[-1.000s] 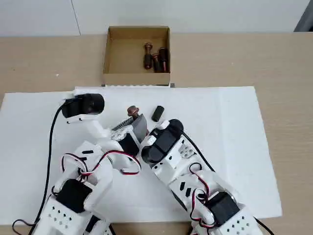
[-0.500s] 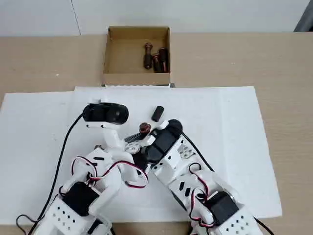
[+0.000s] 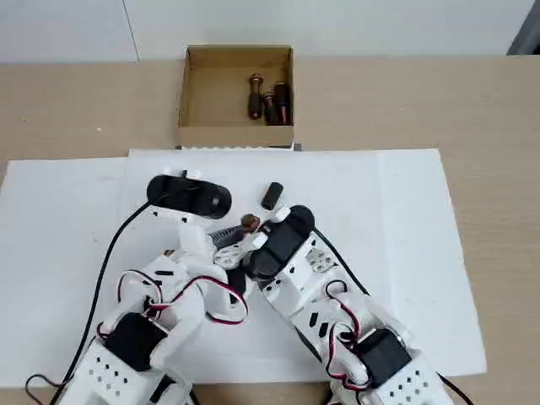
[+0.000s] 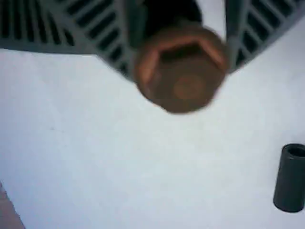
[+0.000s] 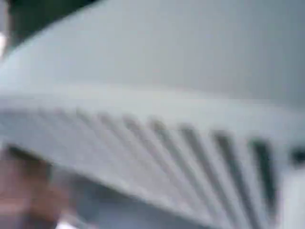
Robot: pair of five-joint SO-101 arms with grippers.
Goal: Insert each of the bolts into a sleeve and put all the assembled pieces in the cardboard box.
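A copper bolt (image 3: 249, 222) with a hexagonal head (image 4: 183, 81) is clamped in my left gripper (image 3: 243, 228), whose grey ribbed fingers (image 4: 119, 43) close on it from both sides just above the white mat. A black sleeve (image 3: 272, 195) lies loose on the mat a little beyond the bolt, and the left wrist view shows this sleeve (image 4: 289, 183) too. My right arm's wrist (image 3: 280, 243) sits right beside the held bolt, its fingers hidden beneath it. In the right wrist view a grey ribbed finger (image 5: 157, 143) is very close, with a copper blur (image 5: 28, 195) at the edge.
The cardboard box (image 3: 192, 93) stands beyond the mat's far edge and holds assembled copper-and-black pieces (image 3: 268, 98) in its right part. The white mat (image 3: 396, 219) covers the table in front of both arms. A black cable (image 3: 105, 270) trails from the left arm.
My left arm has swung to the right and drawn back, carrying the bolt from near the sleeve to right beside the right arm's wrist. The right arm has stayed put.
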